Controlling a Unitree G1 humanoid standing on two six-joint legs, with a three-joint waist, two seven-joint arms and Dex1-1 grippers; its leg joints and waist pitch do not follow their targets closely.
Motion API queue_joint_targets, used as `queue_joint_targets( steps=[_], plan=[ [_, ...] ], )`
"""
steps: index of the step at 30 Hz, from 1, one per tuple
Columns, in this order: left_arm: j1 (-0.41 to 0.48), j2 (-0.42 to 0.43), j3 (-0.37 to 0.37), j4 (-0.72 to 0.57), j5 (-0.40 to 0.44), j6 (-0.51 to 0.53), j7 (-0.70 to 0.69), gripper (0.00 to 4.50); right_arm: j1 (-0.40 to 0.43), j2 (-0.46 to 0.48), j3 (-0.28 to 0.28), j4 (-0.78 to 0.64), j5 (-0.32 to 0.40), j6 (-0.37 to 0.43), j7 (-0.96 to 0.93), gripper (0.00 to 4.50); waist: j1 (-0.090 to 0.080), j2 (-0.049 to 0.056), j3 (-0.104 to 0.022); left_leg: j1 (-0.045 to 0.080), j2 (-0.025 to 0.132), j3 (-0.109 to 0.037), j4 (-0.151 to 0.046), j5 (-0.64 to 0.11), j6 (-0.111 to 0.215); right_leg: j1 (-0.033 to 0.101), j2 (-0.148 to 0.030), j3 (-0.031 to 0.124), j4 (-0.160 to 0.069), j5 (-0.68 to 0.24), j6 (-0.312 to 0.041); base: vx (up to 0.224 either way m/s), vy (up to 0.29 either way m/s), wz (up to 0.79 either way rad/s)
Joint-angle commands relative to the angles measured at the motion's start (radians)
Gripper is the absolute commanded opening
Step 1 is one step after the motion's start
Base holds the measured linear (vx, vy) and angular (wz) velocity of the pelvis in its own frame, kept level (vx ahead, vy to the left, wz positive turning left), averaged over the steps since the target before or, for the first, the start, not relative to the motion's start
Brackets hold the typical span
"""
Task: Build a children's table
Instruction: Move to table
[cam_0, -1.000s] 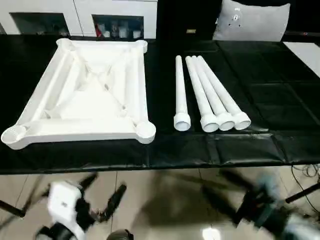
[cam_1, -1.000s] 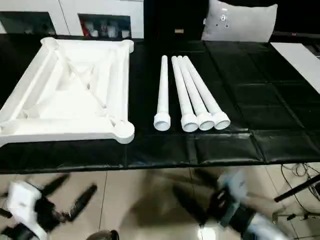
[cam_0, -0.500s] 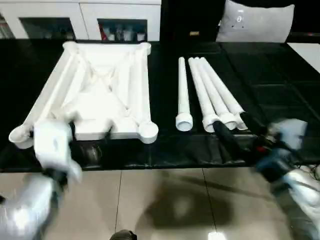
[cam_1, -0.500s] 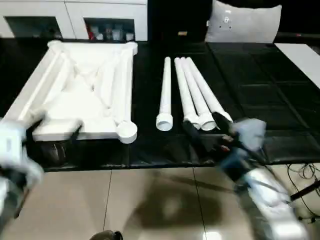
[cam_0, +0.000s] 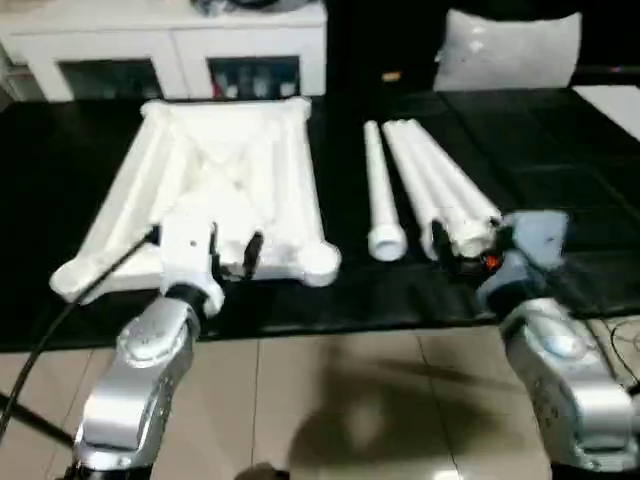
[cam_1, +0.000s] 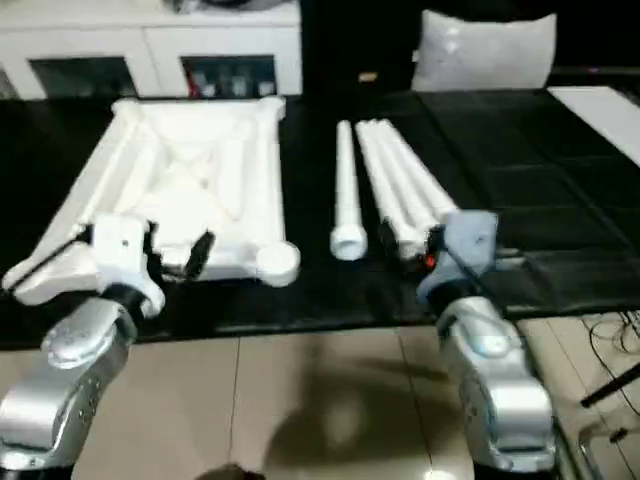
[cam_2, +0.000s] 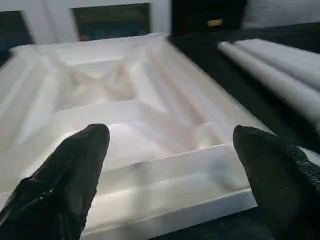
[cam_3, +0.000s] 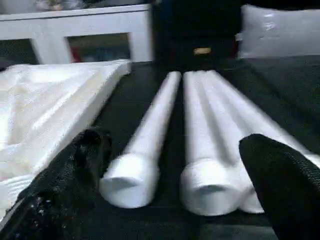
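The white table top (cam_0: 225, 195) was laid upside down on the left part of the black worktop (cam_0: 560, 150), its X-ribbed underside turned upward and a round socket seen at each corner. The left end effector (cam_0: 232, 255) was held over the near edge of that top, close to the near-right corner socket (cam_0: 318, 262); its two black fingers (cam_2: 75, 170) were spread wide apart and nothing was gripped between them (in the left wrist view the ribbed underside was seen between the fingers). To the right of the top, four white legs (cam_0: 425, 185) were laid on the worktop, pointing away from the robot with their wider ends nearest; one leg (cam_0: 378, 190) was set slightly apart on the left, while the other three were touching side by side. The right end effector (cam_3: 185, 175) was positioned just in front of the near ends of those legs, released, with its fingers (cam_3: 280, 185) parted widely and no leg grasped. A white cabinet (cam_0: 170, 50) and a grey cushion (cam_0: 510, 45) were seen beyond the worktop.
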Motion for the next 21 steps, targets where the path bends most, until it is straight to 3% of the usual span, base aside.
queue_joint_targets(
  steps=[1,2,3,4,5,6,7,8,9,10,11,12,13,14,15,16,17,18,19,20,21],
  plan=[
    [-0.01,-0.003,-0.008,0.002,0.015,0.009,0.017,4.42,0.009,-0.005,-0.011,0.019,0.005,-0.007,0.006,4.5,-0.003,0.001,-0.054,0.062,0.174,-0.075,-0.159,0.211,0.328,-0.033,0.02,-0.041,0.038,-0.047,0.073,-0.084,0.124,0.04],
    [-0.011,-0.003,-0.008,0.002,0.016,0.009,0.018,4.42,0.009,-0.005,-0.011,0.019,0.005,-0.007,0.006,4.5,0.003,0.001,-0.052,0.055,0.169,-0.067,-0.171,0.119,0.274,-0.024,0.013,-0.039,0.034,-0.046,0.069,-0.11,0.074,-0.06],
    [-0.008,-0.009,-0.008,0.011,0.017,-0.007,0.008,4.42,0.002,0.006,-0.008,0.04,-0.004,-0.013,0.015,4.5,0.007,-0.033,-0.049,0.054,0.152,-0.069,-0.177,-0.152,0.111,-0.002,-0.033,0.009,-0.039,-0.057,0.04,-0.11,0.074,-0.06],
    [0.001,-0.014,-0.005,0.022,0.018,-0.022,0.001,4.42,-0.008,0.013,0.003,0.066,-0.023,-0.026,0.024,4.5,0.032,-0.05,-0.034,0.054,0.083,-0.063,-0.048,-0.378,-0.075,-0.029,-0.184,0.098,-0.178,-0.272,-0.051,-0.128,0.076,-0.03],
    [0.008,-0.015,-0.004,0.032,0.023,-0.036,0.001,4.42,-0.014,0.017,0.011,0.083,-0.027,-0.029,0.03,4.5,0.031,-0.049,-0.027,0.053,0.073,-0.113,0.059,-0.28,-0.097,-0.015,-0.269,0.128,-0.229,-0.404,-0.085,-0.079,0.103,-0.31],
    [0.011,-0.017,0.0,0.039,0.024,-0.04,0.006,4.42,-0.019,0.021,0.014,0.096,-0.027,-0.03,0.033,4.5,0.001,-0.034,-0.008,-0.001,0.051,-0.17,0.089,-0.068,-0.151,0.038,-0.219,0.059,-0.2,-0.532,-0.1,-0.079,0.103,-0.31],
    [0.011,-0.018,0.003,0.046,0.03,-0.045,0.011,4.42,-0.025,0.024,0.016,0.106,-0.026,-0.029,0.033,4.5,-0.027,0.008,-0.004,0.029,0.062,-0.176,-0.013,-0.319,-0.24,0.017,-0.089,-0.035,-0.187,-0.673,-0.074,-0.074,0.142,-0.38],
    [0.005,-0.019,0.004,0.053,0.034,-0.047,0.015,4.42,-0.031,0.029,0.013,0.114,-0.02,-0.025,0.03,4.5,-0.053,0.004,0.011,0.039,0.094,-0.202,-0.083,-0.628,-0.284,0.002,-0.039,-0.05,-0.151,-0.59,-0.032,-0.142,0.135,0.0],
    [-0.008,-0.018,0.001,0.059,0.043,-0.043,0.019,4.42,-0.039,0.035,0.011,0.125,-0.01,-0.027,0.028,4.5,-0.058,0.036,0.0,0.043,0.111,-0.231,-0.17,-0.987,-0.331,0.036,-0.006,-0.047,-0.062,-0.268,-0.04,-0.142,0.135,0.0],
    [-0.018,-0.016,-0.003,0.06,0.049,-0.037,0.021,4.42,-0.044,0.039,0.01,0.131,-0.005,-0.032,0.03,4.5,-0.037,0.054,-0.01,0.04,0.097,-0.203,-0.212,-1.015,-0.332,0.058,0.013,-0.059,-0.006,0.023,-0.068,-0.129,0.079,0.1],
    [-0.021,-0.015,-0.005,0.06,0.05,-0.038,0.019,4.42,-0.045,0.041,0.011,0.134,-0.004,-0.035,0.031,4.5,-0.047,0.032,-0.01,0.049,0.092,-0.196,-0.209,-0.968,-0.315,0.055,0.006,-0.055,-0.026,0.066,-0.068,-0.094,0.041,0.06],
    [-0.026,-0.013,-0.011,0.058,0.048,-0.042,0.01,4.42,-0.047,0.044,0.018,0.142,-0.003,-0.045,0.036,4.5,-0.045,0.028,-0.018,0.064,0.074,-0.184,-0.189,-0.862,-0.335,0.056,-0.026,-0.032,-0.072,0.01,-0.065,-0.094,0.041,0.06],
    [-0.024,-0.012,-0.015,0.054,0.048,-0.047,0.005,4.42,-0.044,0.043,0.026,0.143,-0.009,-0.052,0.041,4.5,-0.05,0.004,-0.008,0.051,0.061,-0.181,-0.152,-0.766,-0.324,0.051,-0.089,0.0,-0.144,-0.25,-0.078,-0.094,0.021,-0.12],
    [-0.018,-0.015,-0.019,0.045,0.046,-0.051,-0.005,4.42,-0.042,0.043,0.037,0.149,-0.018,-0.064,0.055,4.5,-0.046,-0.013,-0.01,0.052,0.054,-0.175,-0.131,-0.704,-0.301,0.044,-0.108,0.01,-0.179,-0.414,-0.073,-0.098,0.005,-0.14],
    [-0.018,-0.015,-0.019,0.045,0.046,-0.051,-0.005,4.42,-0.042,0.043,0.037,0.149,-0.018,-0.064,0.055,4.5,-0.041,-0.035,-0.004,0.068,0.055,-0.168,-0.075,-0.554,-0.218,0.026,-0.156,0.022,-0.23,-0.658,-0.076,-0.098,0.005,-0.14],
    [-0.011,-0.018,-0.02,0.04,0.043,-0.047,-0.011,4.42,-0.046,0.046,0.04,0.155,-0.025,-0.07,0.064,4.5,-0.045,-0.048,0.007,0.091,0.044,-0.16,0.002,-0.385,-0.155,0.003,-0.187,0.014,-0.285,-0.829,-0.069,-0.102,-0.016,-0.05],
    [-0.008,-0.018,-0.02,0.04,0.046,-0.047,-0.009,4.42,-0.051,0.046,0.044,0.156,-0.029,-0.07,0.069,4.5,-0.024,-0.048,0.01,0.027,0.037,-0.176,0.002,-0.343,-0.114,0.074,-0.233,-0.041,-0.283,-0.846,-0.068,-0.057,-0.009,-0.03],
    [-0.007,-0.02,-0.018,0.041,0.045,-0.046,-0.007,4.42,-0.052,0.045,0.047,0.156,-0.029,-0.071,0.075,4.5,-0.051,-0.033,0.029,-0.006,0.03,-0.191,-0.028,-0.345,-0.121,0.099,-0.205,-0.101,-0.284,-0.823,-0.053,0.0,0.0,0.0],
    [-0.006,-0.027,-0.01,0.045,0.045,-0.045,0.001,4.42,-0.059,0.042,0.061,0.154,-0.032,-0.075,0.096,4.5,-0.054,0.033,0.045,-0.094,-0.003,-0.199,-0.235,-0.664,-0.222,0.184,-0.056,-0.185,-0.108,-0.697,-0.057,-0.019,0.09,0.31],
    [-0.009,-0.028,-0.008,0.049,0.049,-0.046,0.005,4.42,-0.062,0.041,0.063,0.155,-0.033,-0.077,0.098,4.5,-0.046,0.054,0.027,-0.118,-0.087,-0.191,-0.314,-0.767,-0.318,0.249,0.07,-0.171,0.038,-0.432,-0.059,-0.019,0.09,0.31],
    [-0.015,-0.031,-0.007,0.058,0.054,-0.047,0.01,4.42,-0.067,0.041,0.064,0.159,-0.035,-0.08,0.099,4.5,-0.029,0.027,0.004,-0.04,-0.11,-0.173,-0.301,-0.666,-0.403,0.191,0.096,-0.125,0.006,-0.306,-0.095,-0.057,0.06,0.59]
  ],
)
